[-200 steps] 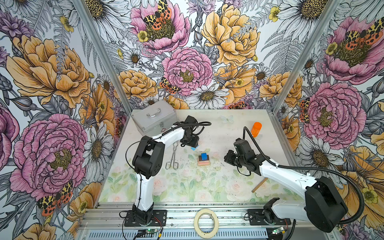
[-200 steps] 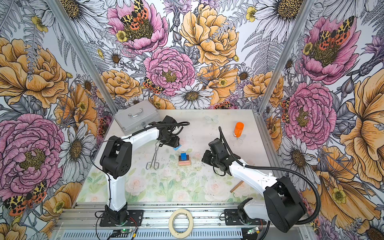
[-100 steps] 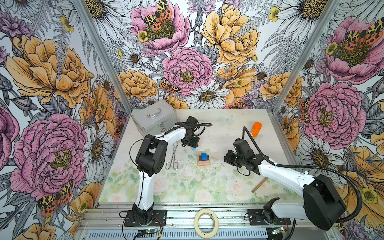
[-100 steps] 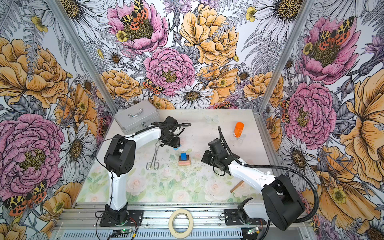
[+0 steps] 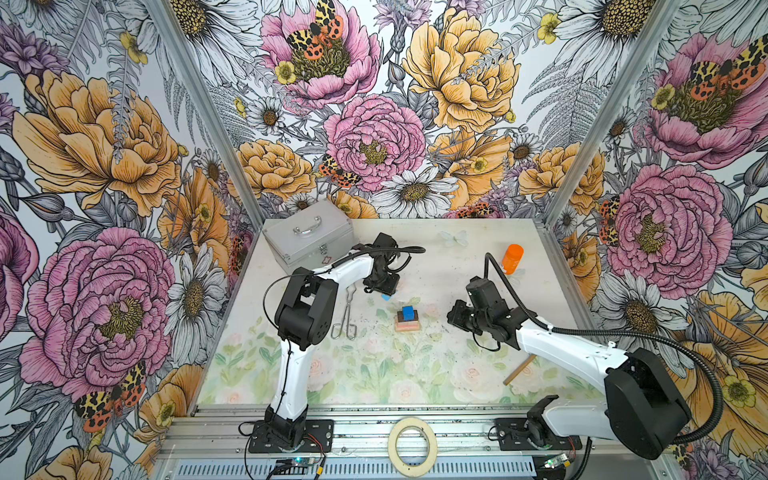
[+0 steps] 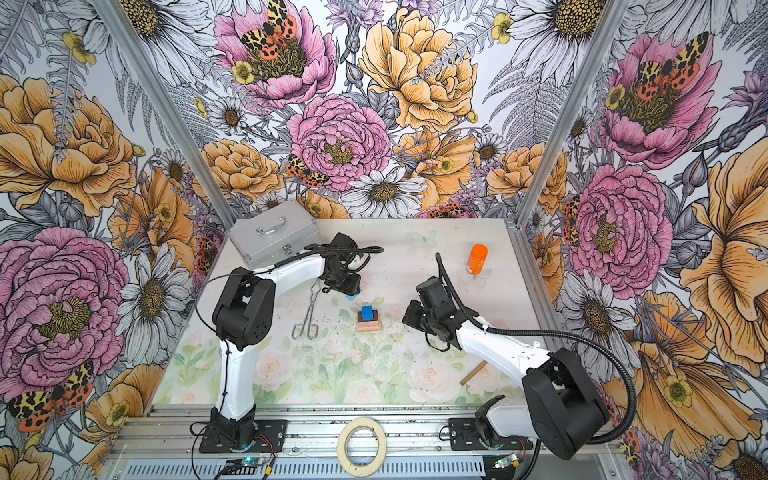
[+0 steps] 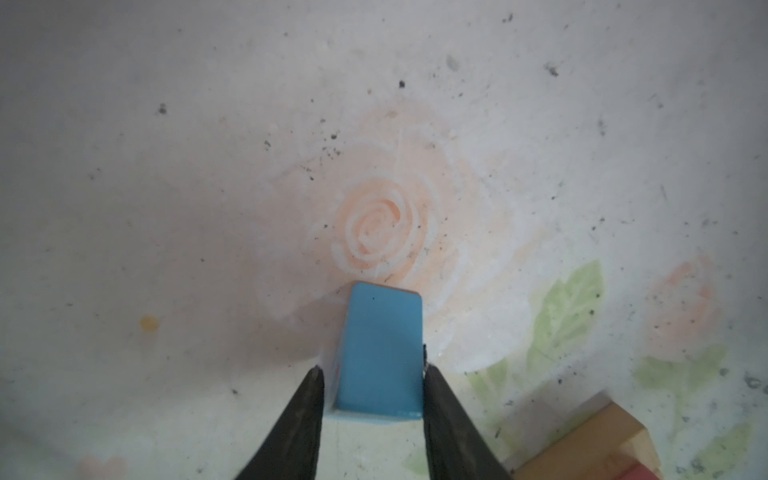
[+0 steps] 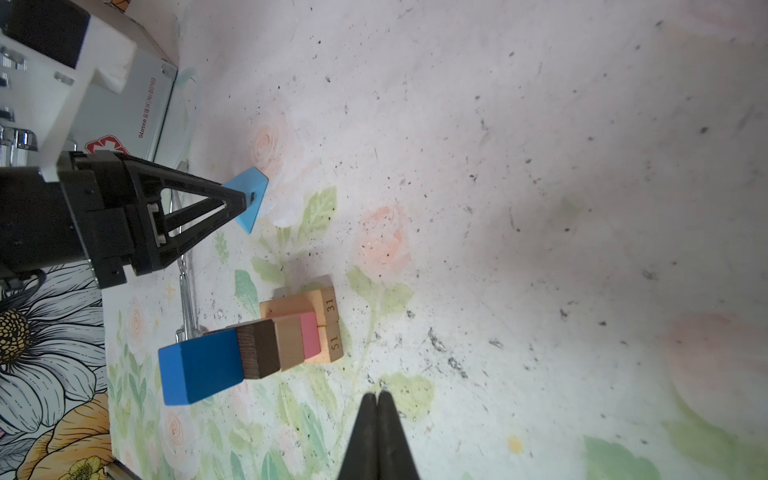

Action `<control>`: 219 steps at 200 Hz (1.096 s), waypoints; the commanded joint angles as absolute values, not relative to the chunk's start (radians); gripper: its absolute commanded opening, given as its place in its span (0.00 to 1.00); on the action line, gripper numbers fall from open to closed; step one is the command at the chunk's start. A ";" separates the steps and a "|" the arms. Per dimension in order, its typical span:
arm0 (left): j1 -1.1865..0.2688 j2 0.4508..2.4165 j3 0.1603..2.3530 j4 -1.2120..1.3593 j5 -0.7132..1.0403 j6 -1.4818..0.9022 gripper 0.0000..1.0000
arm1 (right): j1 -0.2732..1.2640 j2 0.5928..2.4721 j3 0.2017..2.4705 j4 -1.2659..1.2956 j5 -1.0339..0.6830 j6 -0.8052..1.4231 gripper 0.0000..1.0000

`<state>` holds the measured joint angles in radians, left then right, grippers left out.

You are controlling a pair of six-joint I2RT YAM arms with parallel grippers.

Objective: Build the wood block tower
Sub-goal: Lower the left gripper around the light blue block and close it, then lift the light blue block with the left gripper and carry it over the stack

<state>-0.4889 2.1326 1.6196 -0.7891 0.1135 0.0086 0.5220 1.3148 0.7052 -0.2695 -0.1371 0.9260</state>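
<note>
The wood block tower (image 5: 407, 321) (image 6: 368, 320) stands upright on the flowered table (image 5: 374, 374), its long axis vertical. It is built of one dark blue cube (image 8: 199, 365) on top, then one dark brown block (image 8: 262, 349), one tan block (image 8: 291, 340) and one pink block (image 8: 309, 334). These rest on a tan base (image 8: 328, 324) that shows two bar ends side by side, stamped 31 and 51. Whether more blocks lie behind these cannot be told.

One light blue block (image 7: 378, 353) (image 8: 251, 195) (image 5: 386, 296) sits just behind the tower and a little to its left. In the left wrist view its long axis runs straight out between the fingers, away from the claw, and in the right wrist view it looks tilted, one corner down. Whether that corner touches the table cannot be told.

The left claw (image 7: 372, 372) is part open, and its two black fingers (image 7: 299, 415) are closing on the light blue block from both sides. The right claw (image 8: 377, 397) is to the right of the tower and apart from it, its fingers pressed together on nothing.

One pair of metal tongs (image 5: 345, 316) lies left of the tower, and one silver case (image 5: 309, 241) sits behind it to the left. One orange bottle (image 5: 512, 258) stands behind it to the right, and one wooden stick (image 5: 519, 370) lies in front of it to the right.
</note>
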 commanded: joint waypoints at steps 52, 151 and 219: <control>-0.500 2.154 1.637 -0.798 0.114 0.023 0.31 | 0.514 1.329 0.698 -0.243 -0.146 0.916 0.00; -0.502 2.019 1.631 -0.840 0.013 0.038 0.00 | 0.515 1.315 0.698 -0.244 -0.151 0.917 0.00; -0.557 1.748 1.588 -0.854 -0.006 0.129 0.00 | 0.503 1.253 0.680 -0.245 -0.150 0.885 0.00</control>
